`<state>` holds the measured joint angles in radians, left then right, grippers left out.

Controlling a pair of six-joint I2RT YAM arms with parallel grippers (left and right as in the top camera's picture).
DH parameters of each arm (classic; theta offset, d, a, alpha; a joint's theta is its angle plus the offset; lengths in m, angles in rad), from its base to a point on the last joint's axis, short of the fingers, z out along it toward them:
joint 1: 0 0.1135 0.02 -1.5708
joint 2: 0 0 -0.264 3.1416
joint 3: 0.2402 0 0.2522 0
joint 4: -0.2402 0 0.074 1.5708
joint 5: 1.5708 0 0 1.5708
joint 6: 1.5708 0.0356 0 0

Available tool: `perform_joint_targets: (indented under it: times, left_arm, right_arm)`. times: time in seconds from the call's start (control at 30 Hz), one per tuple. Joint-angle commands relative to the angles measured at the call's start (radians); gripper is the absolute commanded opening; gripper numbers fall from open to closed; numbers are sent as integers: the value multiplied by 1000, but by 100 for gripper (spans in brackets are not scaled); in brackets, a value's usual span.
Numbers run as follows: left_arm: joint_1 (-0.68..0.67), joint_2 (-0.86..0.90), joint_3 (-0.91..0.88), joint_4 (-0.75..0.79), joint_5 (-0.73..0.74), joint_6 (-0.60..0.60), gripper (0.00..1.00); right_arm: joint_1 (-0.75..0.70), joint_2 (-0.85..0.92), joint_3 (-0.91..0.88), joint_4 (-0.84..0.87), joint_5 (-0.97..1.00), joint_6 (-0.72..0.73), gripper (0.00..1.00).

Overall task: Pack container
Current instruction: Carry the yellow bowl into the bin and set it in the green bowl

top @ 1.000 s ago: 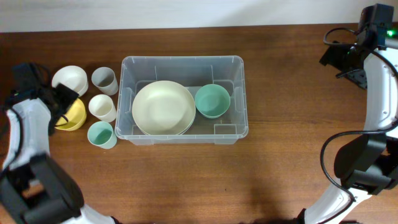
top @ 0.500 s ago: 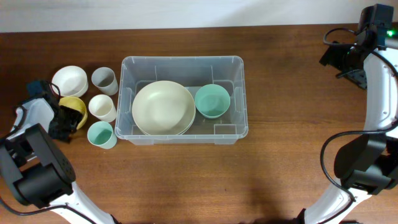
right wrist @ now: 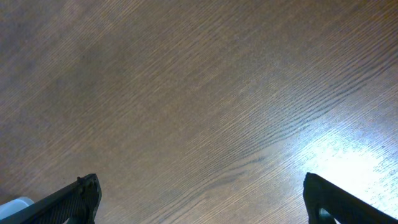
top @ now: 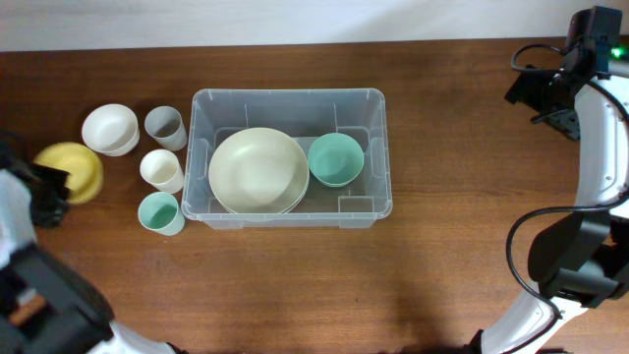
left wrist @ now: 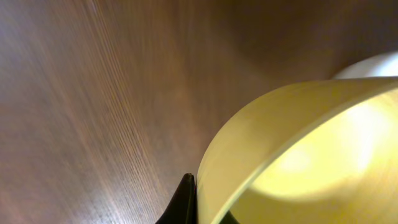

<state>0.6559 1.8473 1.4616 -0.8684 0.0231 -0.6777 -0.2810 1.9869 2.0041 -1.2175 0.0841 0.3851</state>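
item: large clear rectangular plastic bin with rounded corners [top: 287,94], at mid-bench on the dark wooden bench [top: 295,285], long side toward the arms.
contents: wide cream bowl [top: 258,170] filling the left half; small teal bowl [top: 335,158] just beside it on the right, the two rims touching or nearly so. the strip of bin floor along the right wall lay bare.
outside, left of bin: grey cup [top: 165,125], cream cup [top: 162,169] and teal cup [top: 160,212] in a column just beside the bin's left wall; round white bowl [top: 110,129] beyond the grey cup.
yellow plastic bowl [top: 71,169]: furthest left, near the white bowl, with the cups and white bowl between it and the bin. left jaws were clamped on its rim, one black finger [left wrist: 184,202] against the outer wall; contact with the bench could not be told.
right jaws: held wide apart, empty, over bare wood at the far right corner, well apart from the bin.
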Motion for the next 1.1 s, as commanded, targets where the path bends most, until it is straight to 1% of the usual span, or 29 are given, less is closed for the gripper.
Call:
perform_joint_targets:
  times: [0.0,0.07,0.1,0.13,0.2,0.27,0.3,0.37,0.43,0.47,0.53,0.7,0.73,0.83,1.0,1.07]
  left_arm:
    - [-17,-262,54,14,47,97,1]
    - [-75,-383,54,66,157,198,1]
    - [-133,-440,54,106,227,254,1]
    - [-204,-480,54,143,265,293,1]
    - [-335,-508,54,188,269,337,1]
    - [-465,-500,54,222,269,363,1]
    - [-557,-476,54,244,269,384,1]
    - [-657,-435,54,270,269,407,1]
    - [-759,-365,54,300,269,436,1]
    - [-828,-299,54,321,269,472,1]
    - [-892,-222,54,333,269,518,1]
    - [-993,-89,54,334,269,550,1]
    - [-1015,-61,54,335,269,585,1]
    - [-1049,-14,54,334,266,604,1]
    - [-1057,50,54,345,266,605,1]
    - [-1057,110,54,350,266,604,1]
  right_arm:
    - [-1,0,-3,3,2,1,99]
    - [-1,0,-3,3,2,1,99]
    - [-1,0,-3,3,2,1,99]
    - [-1,0,-3,3,2,1,99]
    - [-1,0,-3,3,2,1,99]
    - [-1,0,-3,3,2,1,99]
    - [-1,0,-3,3,2,1,99]
    - [-1,0,-3,3,2,1,99]
    - [-1,0,-3,3,2,1,99]
    - [-1,0,-3,3,2,1,99]
    - [-1,0,-3,3,2,1,99]
    - [-1,0,-3,3,2,1,99]
    - [-1,0,-3,3,2,1,99]
    - [-1,0,-3,3,2,1,99]
    - [-1,0,-3,3,2,1,99]
    - [-1,0,-3,3,2,1,99]
